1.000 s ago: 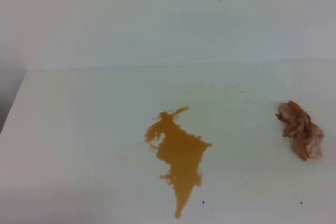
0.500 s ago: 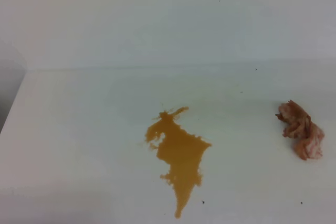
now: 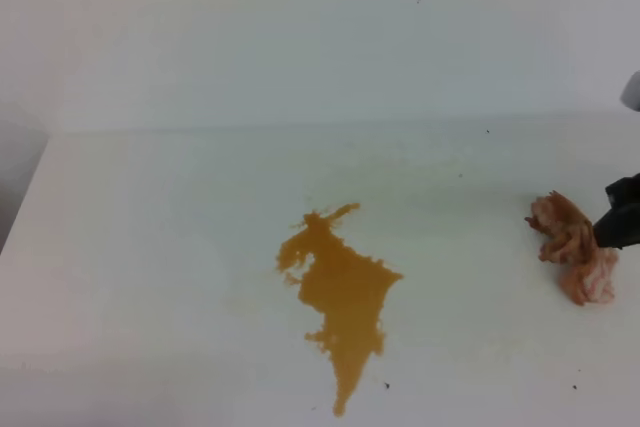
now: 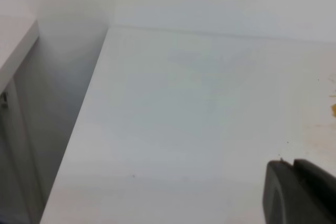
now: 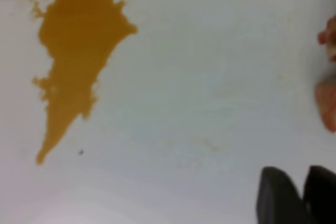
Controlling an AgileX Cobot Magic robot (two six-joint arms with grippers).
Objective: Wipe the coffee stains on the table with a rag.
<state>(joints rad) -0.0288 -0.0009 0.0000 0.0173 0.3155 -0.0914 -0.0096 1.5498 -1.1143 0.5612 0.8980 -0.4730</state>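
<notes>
White table (image 3: 180, 247) fills the view, running back to a pale wall, and nearly all of it is bare. Biggest mark on it: the coffee stains (image 3: 342, 292), one jagged orange-brown splash close to the front edge and about midway along it, broad at the top and narrowing to a thin tail that points at that edge. Not a thread of cloth on it yet. Over toward the right edge lies the rag (image 3: 573, 247), a wrinkled pinkish-brown wad, long axis slanting from back-left to front-right, well apart from the splash. And here at the right edge is the right gripper (image 3: 622, 215), a dark tip just beside the rag's right flank, perhaps overlapping it; contact is not clear. Its own camera shows two dark fingers (image 5: 277, 195) low in the corner with a narrow gap, nothing between them, whether parted or closed I can't call. The left gripper (image 4: 299, 192) hangs over the far left side, state unreadable. So the right arm is the nearer; the rag sits left of its tip, the stain further left again.
</notes>
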